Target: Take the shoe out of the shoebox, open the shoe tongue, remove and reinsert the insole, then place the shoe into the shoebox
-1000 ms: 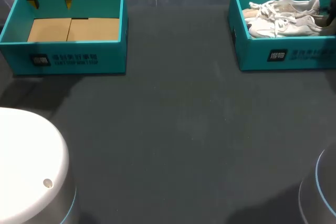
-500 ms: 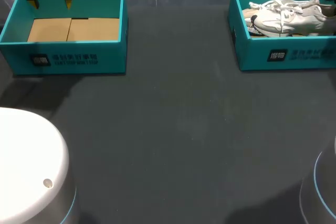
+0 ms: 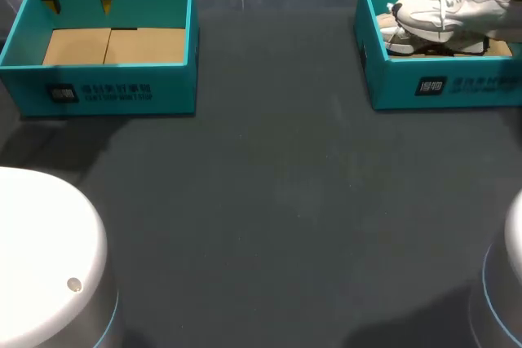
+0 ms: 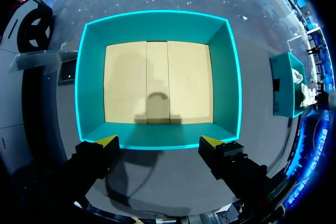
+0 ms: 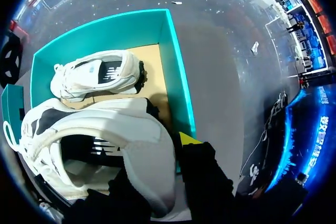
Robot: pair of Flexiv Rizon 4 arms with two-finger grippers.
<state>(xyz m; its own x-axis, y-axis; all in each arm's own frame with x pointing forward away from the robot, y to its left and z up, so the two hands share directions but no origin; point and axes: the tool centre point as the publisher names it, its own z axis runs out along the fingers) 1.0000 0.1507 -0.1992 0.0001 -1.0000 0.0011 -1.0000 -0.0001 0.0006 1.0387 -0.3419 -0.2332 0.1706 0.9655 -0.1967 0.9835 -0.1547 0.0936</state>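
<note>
Where the shoebox (image 3: 440, 87) sits, table (image 3: 269, 201) dark; matte.

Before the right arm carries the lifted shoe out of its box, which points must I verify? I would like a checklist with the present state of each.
1. Right gripper closed on the lifted shoe at its heel: ok.
2. Sole above the shoebox rim: cannot tell.
3. Second shoe lying on the box floor: ok.
4. Laces free of the second shoe: cannot tell.
5. Left gripper open, far away over the other box: ok.
</note>
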